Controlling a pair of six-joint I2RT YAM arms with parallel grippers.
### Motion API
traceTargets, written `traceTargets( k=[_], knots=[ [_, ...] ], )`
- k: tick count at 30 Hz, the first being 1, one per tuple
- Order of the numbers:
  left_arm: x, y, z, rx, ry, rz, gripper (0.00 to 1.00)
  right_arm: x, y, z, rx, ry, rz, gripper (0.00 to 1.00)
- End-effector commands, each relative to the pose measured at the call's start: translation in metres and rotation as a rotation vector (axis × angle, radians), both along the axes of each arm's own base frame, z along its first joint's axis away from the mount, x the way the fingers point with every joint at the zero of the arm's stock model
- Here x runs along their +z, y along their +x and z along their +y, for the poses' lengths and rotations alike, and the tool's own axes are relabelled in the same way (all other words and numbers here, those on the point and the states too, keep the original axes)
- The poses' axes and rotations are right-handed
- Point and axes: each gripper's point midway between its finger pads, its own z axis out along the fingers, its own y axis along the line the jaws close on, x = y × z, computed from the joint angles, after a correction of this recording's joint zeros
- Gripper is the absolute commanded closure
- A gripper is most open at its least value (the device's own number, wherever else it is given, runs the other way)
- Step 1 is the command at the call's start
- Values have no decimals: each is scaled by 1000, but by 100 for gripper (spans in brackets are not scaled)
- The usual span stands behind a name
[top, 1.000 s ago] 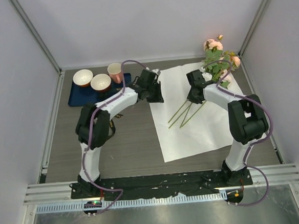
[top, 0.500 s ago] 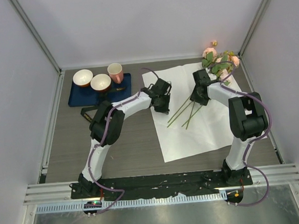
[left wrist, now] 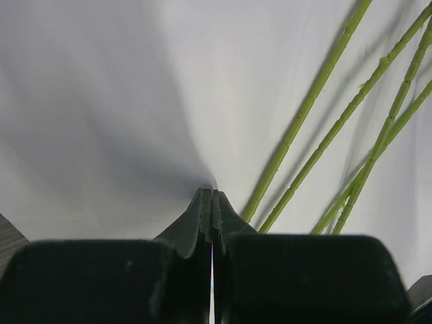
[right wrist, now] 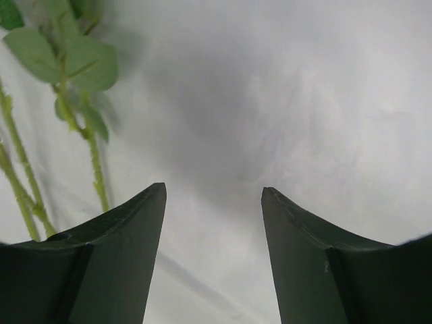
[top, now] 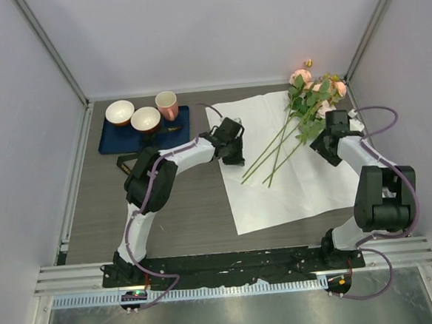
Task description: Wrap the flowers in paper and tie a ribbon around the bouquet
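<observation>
The worktop (top: 189, 208) is a dark wood-grain surface. The paper (top: 278, 198) lies flat across its right half. A blue mat (top: 111, 143) lies at far left, near the paper, not touching.

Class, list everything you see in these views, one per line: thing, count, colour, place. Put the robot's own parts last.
flowers: one bunch, pink roses with green stems, lying on the paper, far right
paper: one, white, right half of the table
mat: one, dark blue, far left
bowls: two, white-rimmed, on the mat
cup: one, pink, on the mat
table: one, dark grey wood grain
left gripper: black, shut on the paper's left edge
right gripper: black, open, over the paper beside the flowers
</observation>
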Motion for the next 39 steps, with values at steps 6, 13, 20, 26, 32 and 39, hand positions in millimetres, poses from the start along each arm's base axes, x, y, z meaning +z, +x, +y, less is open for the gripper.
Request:
traceTargets(
  k=[6,13,20,26,32,39],
  knots=[
    [-58,-75,5,25,19,246,100,-20,9,-27,9,25,3,37],
    [-57,-102,-25,-3,-63,308,100,-39,35,-5,127,50,45,42],
    [-55,-111,-34,-12,-78,312,100,-38,58,13,212,13,38,42],
    [-22,-86,-23,-6,-45,220,96,-23,50,-8,165,-117,105,40],
    [46,-64,3,2,-124,110,60,35,3,54,334,-308,99,25],
    [86,-86,50,-2,-280,108,51,35,-112,220,929,-166,32,21]
  ],
)
